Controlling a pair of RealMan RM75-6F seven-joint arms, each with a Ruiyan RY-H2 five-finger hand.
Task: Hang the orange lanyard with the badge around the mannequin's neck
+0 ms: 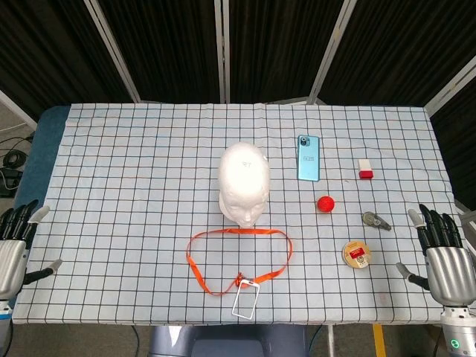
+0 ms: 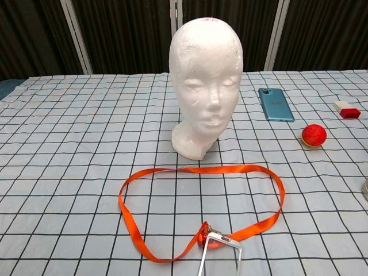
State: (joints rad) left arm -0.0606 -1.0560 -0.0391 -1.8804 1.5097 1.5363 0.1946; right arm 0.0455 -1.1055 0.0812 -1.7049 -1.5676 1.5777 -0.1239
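Note:
A white foam mannequin head [image 1: 243, 182] [image 2: 205, 75] stands upright near the middle of the checked table, facing me. In front of it the orange lanyard [image 1: 223, 236] [image 2: 190, 171] lies flat in an open loop. Its clear badge holder [image 1: 245, 299] [image 2: 219, 259] rests at the front edge. My left hand [image 1: 15, 245] hangs at the table's left edge, fingers spread and holding nothing. My right hand [image 1: 442, 256] is at the right edge, also with fingers apart and holding nothing. Both hands are far from the lanyard. Neither hand shows in the chest view.
A blue phone [image 1: 309, 158] [image 2: 275, 104] lies right of the head. A red ball [image 1: 326, 204] [image 2: 314, 134], a white-and-red eraser [image 1: 364, 169] [image 2: 347, 109], a small grey object [image 1: 376, 221] and a round tin [image 1: 356, 254] sit on the right side.

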